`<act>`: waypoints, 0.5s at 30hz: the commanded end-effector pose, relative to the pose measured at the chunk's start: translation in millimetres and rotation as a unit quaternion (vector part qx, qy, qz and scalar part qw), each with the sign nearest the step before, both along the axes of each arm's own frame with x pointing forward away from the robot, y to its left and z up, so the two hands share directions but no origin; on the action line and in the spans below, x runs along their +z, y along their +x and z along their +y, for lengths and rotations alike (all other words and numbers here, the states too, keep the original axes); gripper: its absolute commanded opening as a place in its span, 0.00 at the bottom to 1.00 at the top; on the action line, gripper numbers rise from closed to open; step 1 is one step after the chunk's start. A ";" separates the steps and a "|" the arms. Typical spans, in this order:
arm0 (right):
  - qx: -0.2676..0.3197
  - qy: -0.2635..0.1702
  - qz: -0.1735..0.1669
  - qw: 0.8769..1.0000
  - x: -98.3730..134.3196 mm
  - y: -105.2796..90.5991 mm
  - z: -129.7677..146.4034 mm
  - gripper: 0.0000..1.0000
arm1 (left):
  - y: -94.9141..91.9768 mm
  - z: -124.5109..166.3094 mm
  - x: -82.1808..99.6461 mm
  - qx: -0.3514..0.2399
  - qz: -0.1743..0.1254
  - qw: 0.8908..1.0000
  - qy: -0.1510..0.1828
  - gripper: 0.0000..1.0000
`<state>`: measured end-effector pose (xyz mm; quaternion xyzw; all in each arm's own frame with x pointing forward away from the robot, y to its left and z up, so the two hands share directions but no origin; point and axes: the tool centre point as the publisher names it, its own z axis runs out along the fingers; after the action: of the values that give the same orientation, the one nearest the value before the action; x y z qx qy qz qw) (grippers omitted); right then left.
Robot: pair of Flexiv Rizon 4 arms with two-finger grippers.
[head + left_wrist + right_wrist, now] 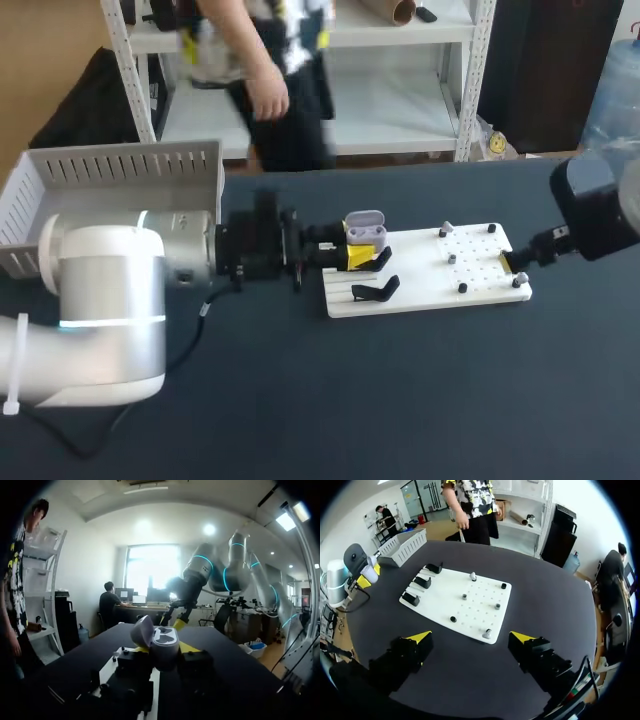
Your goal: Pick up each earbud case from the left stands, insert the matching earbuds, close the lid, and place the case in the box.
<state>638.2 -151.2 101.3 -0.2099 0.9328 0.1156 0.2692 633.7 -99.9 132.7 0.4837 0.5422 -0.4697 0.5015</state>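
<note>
Few things are hard to read here. From above, the left hand [355, 247] is mostly buried under its own dark mount, so only bits of yellow show. It covers part of the stands [422, 581] too — the right wrist view shows three black ones in a row at that end of the white board [430, 275], all bare. The small pieces [464, 596] dotted over the rest of the board are too tiny for me to call earbuds or pegs. Same with the wells inside the earbud case [161, 647]: they're dark, and I can't tell if anything sits in them. What is clear is that the left hand is clamped on the case, a yellow tip on either side, holding it up off the stand end of the board. The lid [141, 630] is flipped open and leans toward the far side of the tabletop [400, 400], so the open mouth faces up and a little ahead. Its long side looks like it runs along the line of the arm, pointing down the board — wouldn't swear to it. The right hand [470, 639] has its fingers wide apart with nothing between them, over the tabletop just off the board's other end. The grey box [120, 180] sits far left, partly hidden by the left arm.
</note>
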 end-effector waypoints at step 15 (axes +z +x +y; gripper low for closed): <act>-0.076 -0.122 -0.064 0.988 3.7 -3.1 1.3 1.00 | -3.4 0.5 -0.7 0.016 -0.003 1.000 -0.005 0.00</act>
<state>637.5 -150.2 109.8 -0.2090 0.9358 0.0784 0.2729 632.6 -99.2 132.3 0.4764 0.5454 -0.4651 0.5092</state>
